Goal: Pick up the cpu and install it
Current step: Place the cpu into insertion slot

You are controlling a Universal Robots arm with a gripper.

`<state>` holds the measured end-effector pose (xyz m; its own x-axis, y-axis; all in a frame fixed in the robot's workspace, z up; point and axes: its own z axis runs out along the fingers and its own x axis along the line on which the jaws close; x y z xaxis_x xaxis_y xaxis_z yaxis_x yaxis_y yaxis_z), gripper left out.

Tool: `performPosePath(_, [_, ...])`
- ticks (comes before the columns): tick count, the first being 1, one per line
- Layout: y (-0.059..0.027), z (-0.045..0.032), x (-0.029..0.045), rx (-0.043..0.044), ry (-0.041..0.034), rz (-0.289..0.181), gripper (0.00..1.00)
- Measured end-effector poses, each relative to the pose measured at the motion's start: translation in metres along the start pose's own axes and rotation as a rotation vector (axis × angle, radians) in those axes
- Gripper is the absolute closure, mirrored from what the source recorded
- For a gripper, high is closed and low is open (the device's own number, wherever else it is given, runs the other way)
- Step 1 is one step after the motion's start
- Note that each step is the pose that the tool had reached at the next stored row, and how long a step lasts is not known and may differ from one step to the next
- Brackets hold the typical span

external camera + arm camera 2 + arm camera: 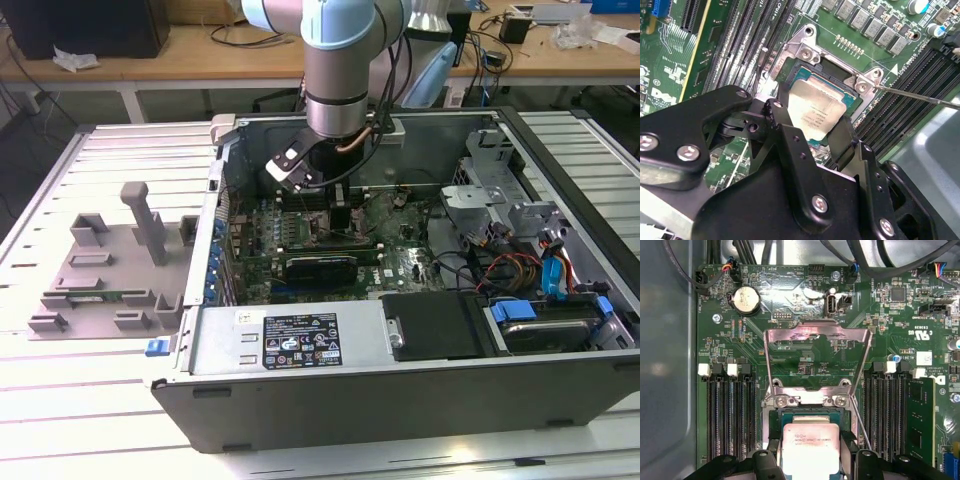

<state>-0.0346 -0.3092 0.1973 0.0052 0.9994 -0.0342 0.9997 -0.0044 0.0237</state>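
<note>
Cpu point(817, 112) at the open socket point(807, 47)
My claw point(810, 122) is closed narrowly on its two side edges — probably light, stiff, slick, fragile.

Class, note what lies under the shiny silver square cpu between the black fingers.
Under the shiny silver square cpu is the metal-framed motherboard socket; its frame shows around the chip. The socket's contacts are covered by the cpu and the black fingers.

the cpu point(816, 111) — near edges hidden behind the gripper point(811, 127), second wrist view.
</note>
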Motion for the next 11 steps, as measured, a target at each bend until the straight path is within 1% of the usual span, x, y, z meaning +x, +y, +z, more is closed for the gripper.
performPosePath(11, [-0.0001,0.0021,0.0001,0.0001,-0.0002,0.0,0.45])
